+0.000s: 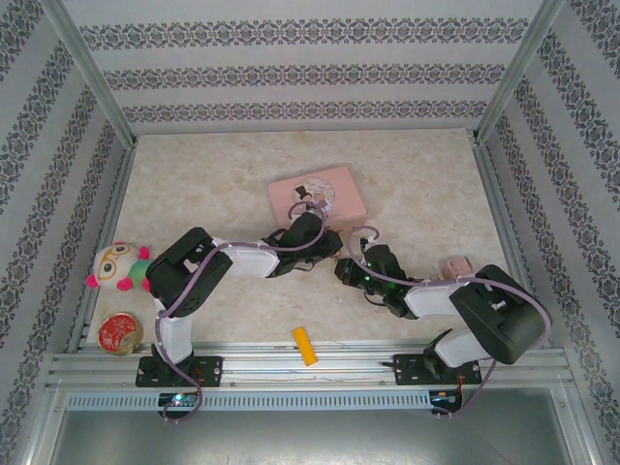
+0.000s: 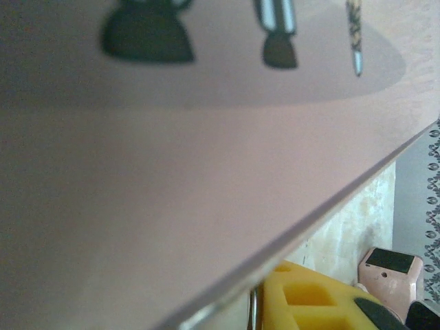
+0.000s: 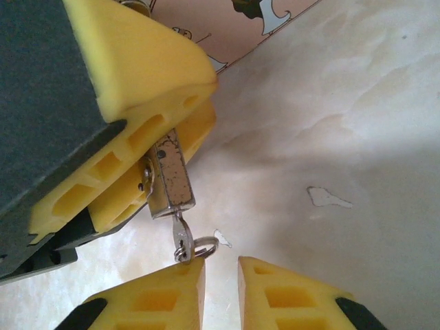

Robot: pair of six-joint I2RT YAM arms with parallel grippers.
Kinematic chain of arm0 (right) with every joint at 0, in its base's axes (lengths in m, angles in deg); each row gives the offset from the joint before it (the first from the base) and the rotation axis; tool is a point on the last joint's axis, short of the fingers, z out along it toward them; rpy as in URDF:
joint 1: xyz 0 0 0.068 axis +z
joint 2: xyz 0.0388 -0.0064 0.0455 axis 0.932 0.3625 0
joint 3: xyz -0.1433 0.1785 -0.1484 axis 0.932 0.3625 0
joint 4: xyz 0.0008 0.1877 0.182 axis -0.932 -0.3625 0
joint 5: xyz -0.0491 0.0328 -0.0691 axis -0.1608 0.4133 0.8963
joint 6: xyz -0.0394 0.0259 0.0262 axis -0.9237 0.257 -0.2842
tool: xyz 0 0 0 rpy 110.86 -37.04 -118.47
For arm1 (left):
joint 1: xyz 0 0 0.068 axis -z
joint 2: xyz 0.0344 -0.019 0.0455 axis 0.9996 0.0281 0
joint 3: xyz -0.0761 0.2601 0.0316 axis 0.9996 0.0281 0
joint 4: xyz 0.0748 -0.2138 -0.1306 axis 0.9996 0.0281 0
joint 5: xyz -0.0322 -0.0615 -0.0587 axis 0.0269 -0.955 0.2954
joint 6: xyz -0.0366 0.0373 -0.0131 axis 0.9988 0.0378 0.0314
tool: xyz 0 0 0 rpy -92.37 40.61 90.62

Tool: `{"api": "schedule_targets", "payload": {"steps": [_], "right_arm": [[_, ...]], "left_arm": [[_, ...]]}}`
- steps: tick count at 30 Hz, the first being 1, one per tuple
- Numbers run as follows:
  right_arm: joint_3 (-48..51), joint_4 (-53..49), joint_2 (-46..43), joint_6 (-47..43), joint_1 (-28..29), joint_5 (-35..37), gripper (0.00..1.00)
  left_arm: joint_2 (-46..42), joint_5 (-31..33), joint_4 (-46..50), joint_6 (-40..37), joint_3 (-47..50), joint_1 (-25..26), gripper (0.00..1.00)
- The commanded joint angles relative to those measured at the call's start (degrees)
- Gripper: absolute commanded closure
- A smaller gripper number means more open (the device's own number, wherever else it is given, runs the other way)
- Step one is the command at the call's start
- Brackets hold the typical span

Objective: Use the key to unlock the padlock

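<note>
While the left gripper (image 3: 196, 113) clamps the padlock (image 3: 170, 177) by its body, mid-table and just near of the pink tin (image 1: 317, 197), the key (image 3: 181, 234) appears seated in the keyhole, its small ring (image 3: 203, 246) hanging off the end. The right gripper (image 3: 221, 278) hovers just short of it, fingers slightly parted, nothing between them. That key looks light, thin, stiff and slick, so I'd pinch it flat across the head, beside the ring, or it may twist free. The tin crowds the far side. The yellow block (image 1: 304, 346) and plush toy (image 1: 118, 266) sit well apart.
</note>
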Motion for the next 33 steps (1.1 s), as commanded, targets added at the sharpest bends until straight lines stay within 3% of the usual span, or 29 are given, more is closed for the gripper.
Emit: {"api": "schedule_targets", "payload": {"steps": [1, 10, 16, 30, 33], "right_arm": [[-0.84, 3.42, -2.31, -0.24, -0.42, 1.15, 0.8], [1.52, 1.95, -6.34, 0.04, -0.9, 1.77, 0.78], [1.34, 1.24, -7.36, -0.31, -1.01, 2.05, 0.69], [-0.84, 4.12, -1.63, -0.25, -1.08, 0.52, 0.72], [-1.86, 4.85, -0.57, -0.25, -1.12, -0.12, 0.78]], "left_arm": [[-0.65, -6.08, -0.21, 3.77, 1.67, 0.42, 0.72], [-0.59, -6.0, -0.3, 3.8, 1.71, 0.17, 0.72], [-0.96, -5.92, -0.38, 3.74, 2.04, 0.16, 0.73], [-0.99, -6.08, -0.7, 3.72, 1.93, 0.13, 0.72], [-0.82, -6.22, -0.73, 3.71, 1.86, 0.16, 0.72]]}}
